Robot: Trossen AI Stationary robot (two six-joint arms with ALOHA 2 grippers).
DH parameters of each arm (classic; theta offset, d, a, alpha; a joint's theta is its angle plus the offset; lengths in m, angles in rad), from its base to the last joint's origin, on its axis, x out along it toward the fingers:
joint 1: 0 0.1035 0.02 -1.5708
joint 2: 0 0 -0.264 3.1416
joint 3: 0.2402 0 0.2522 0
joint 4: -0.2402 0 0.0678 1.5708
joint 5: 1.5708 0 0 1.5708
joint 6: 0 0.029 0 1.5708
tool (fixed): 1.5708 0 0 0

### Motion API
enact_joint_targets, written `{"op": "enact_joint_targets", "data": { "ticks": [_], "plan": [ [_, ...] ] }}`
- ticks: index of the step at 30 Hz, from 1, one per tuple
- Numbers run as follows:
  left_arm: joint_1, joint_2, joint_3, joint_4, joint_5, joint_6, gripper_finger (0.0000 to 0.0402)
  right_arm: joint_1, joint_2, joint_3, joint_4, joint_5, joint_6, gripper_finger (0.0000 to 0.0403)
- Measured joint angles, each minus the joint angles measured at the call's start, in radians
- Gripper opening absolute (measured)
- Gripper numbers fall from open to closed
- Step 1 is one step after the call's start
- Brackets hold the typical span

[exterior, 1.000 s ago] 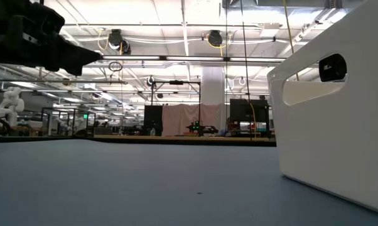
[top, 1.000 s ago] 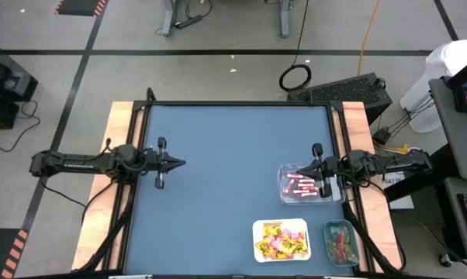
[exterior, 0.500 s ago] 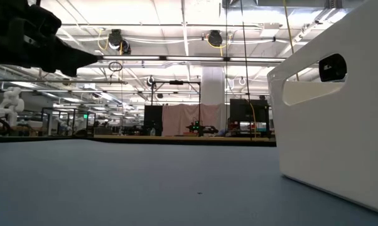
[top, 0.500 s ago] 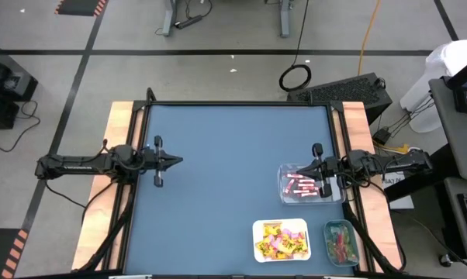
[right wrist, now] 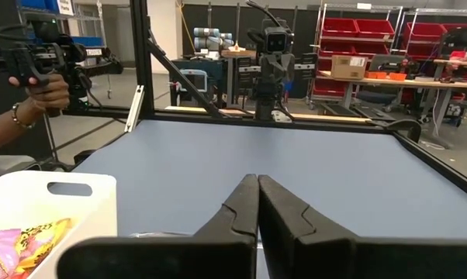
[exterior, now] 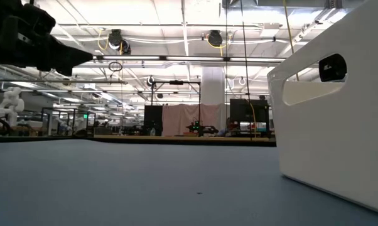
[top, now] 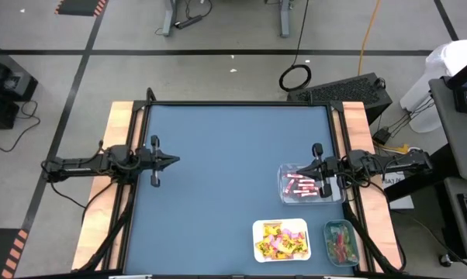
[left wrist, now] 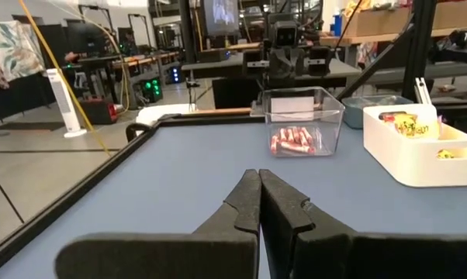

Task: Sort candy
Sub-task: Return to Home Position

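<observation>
Left gripper [top: 171, 160] has drawn back toward its own table edge over the last second; a small shift, tip nearer the left rail in each frame. Fingers pressed together with nothing between them, and the left wrist view confirms it. Right gripper [top: 305, 166] unmoved, parked over the clear tray [top: 282, 169] by the right edge, fingers likewise closed and empty

Candy is all boxed as far as seen: pink-red sticks [top: 299, 186] in the clear tray; yellow packets [top: 278, 240] in the white tray [top: 257, 225] at the near edge; green and red pieces [top: 340, 242] in the green-tinted tray [top: 326, 225] just beside it. No sweet shows loose on the blue table [top: 218, 194]

Reading: sorting looks finished; left arm is retiring to rest, right looks already there. A person's hand [right wrist: 39, 89] shows in the room beyond the table, well apart from both arms
</observation>
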Motion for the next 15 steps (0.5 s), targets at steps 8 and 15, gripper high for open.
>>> {"op": "enact_joint_targets", "data": {
  "ticks": [8,15],
  "plan": [
    [0.000,0.000,-0.024,0.061,0.015,0.001,0.0004,0.000,0.000,0.000,0.000,0.000,0.000,0.0000],
    [0.000,0.000,-0.024,0.059,0.014,0.002,0.0004,0.000,0.000,0.000,0.004,0.001,0.000,0.0000]
  ]
}}
